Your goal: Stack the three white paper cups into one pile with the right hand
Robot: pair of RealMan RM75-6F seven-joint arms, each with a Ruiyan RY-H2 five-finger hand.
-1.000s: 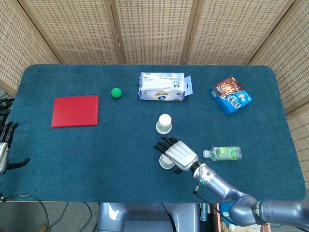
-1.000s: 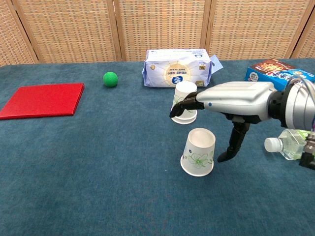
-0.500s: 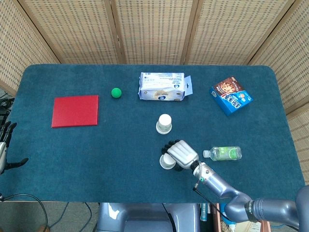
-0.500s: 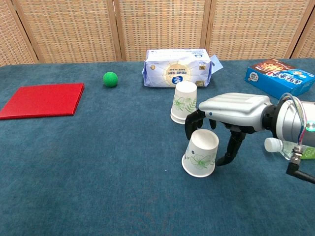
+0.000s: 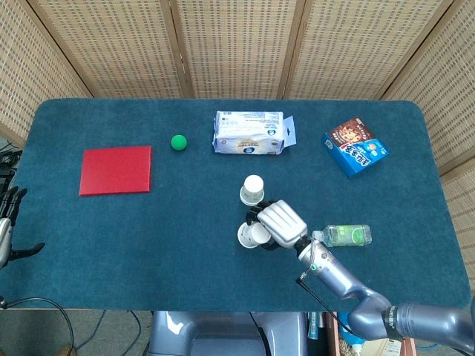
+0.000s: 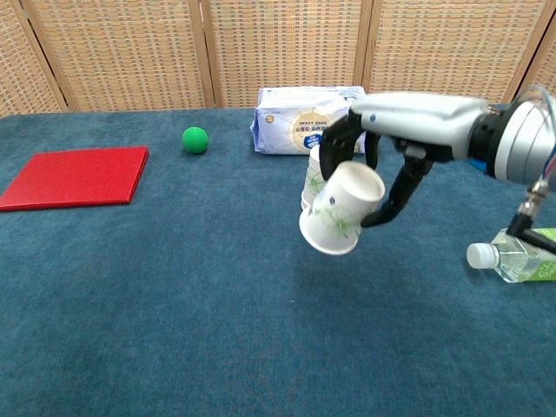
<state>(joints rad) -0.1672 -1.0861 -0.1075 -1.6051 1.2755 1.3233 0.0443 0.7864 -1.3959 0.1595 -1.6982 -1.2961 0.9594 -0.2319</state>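
My right hand (image 5: 280,222) (image 6: 408,117) grips a white paper cup (image 5: 250,235) (image 6: 340,210) with a green leaf print. The cup hangs tilted above the table, its mouth pointing down and to the left. Just behind it a second white cup (image 5: 252,190) (image 6: 311,178) stands upside down on the blue cloth, partly hidden in the chest view by the held one. Whether another cup is nested in it I cannot tell. My left hand (image 5: 7,222) hangs off the table's left edge with fingers apart, holding nothing.
A tissue pack (image 5: 249,133) (image 6: 291,120) lies at the back, with a green ball (image 5: 178,142) (image 6: 195,139) and a red sheet (image 5: 116,170) (image 6: 74,176) to its left. A plastic bottle (image 5: 343,235) (image 6: 512,259) lies right of the hand. A blue snack box (image 5: 356,146) sits far right.
My right hand closed around the near cup, lifted it off the cloth and carried it up and toward the standing cup. The left hand has not moved.
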